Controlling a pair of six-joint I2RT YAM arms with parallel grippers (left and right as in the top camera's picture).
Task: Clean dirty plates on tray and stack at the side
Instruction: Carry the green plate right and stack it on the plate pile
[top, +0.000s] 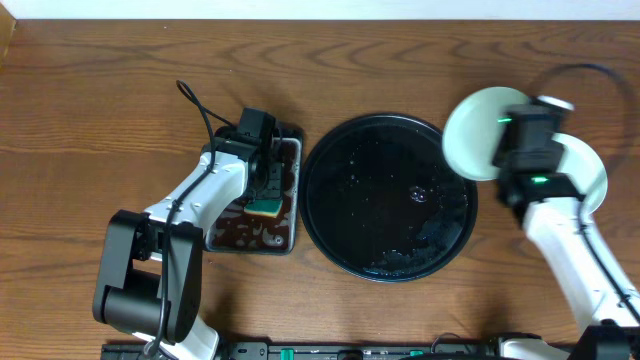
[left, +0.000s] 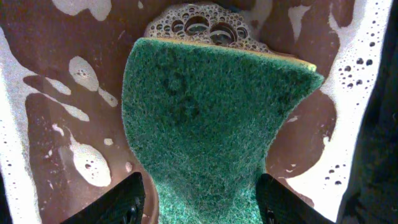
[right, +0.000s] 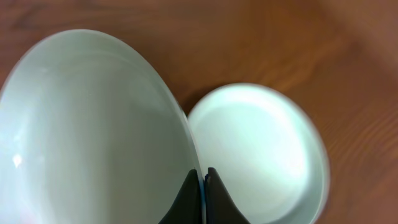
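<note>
Plate (right: 93, 124) rim-first in right gripper (right: 203, 180), seemingly overlapping second plate (right: 258, 152).

white left arm (top: 200, 190) and right arm (top: 560, 225), black joints (top: 130, 285), green lights (top: 540, 182)

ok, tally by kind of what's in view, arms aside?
Plates: 2 (held plate, plate on table)
Trays: 2 (black tray, small tray)
Sponge: 1
Total: 5
</note>
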